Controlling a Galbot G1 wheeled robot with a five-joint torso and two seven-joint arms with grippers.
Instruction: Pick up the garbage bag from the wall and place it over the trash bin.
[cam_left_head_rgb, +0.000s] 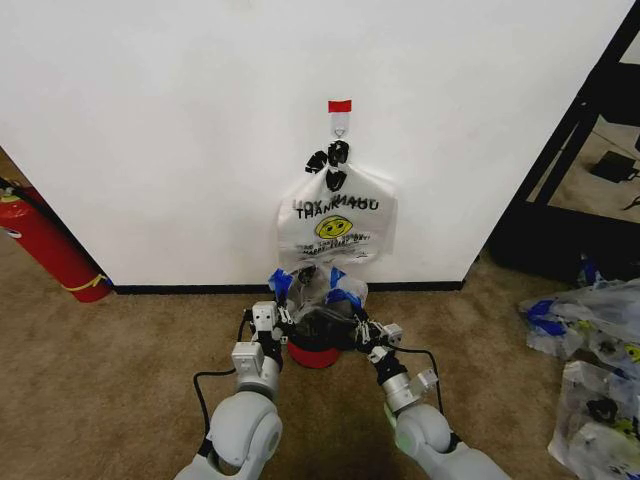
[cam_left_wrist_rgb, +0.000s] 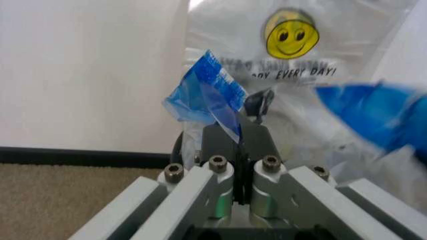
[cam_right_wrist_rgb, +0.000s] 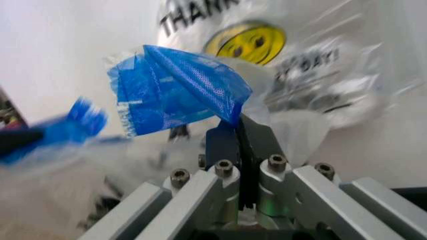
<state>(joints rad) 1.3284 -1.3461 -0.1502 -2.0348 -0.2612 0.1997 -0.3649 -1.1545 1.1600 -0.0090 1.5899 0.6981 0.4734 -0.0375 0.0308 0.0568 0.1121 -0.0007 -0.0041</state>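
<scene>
Mostly hidden: trash bin (cam_left_head_rgb: 314, 355) under garbage bag (cam_left_head_rgb: 318, 292), both grippers' fingers pinching it.

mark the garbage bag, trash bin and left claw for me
garbage bag (cam_left_head_rgb: 312, 290): head view, see-through plastic stretched above the bin.
trash bin (cam_left_head_rgb: 314, 355): head view, red body below the bag.
left claw (cam_left_wrist_rgb: 238, 131): left wrist view, fingertips shut on the bag's blue patch.
</scene>
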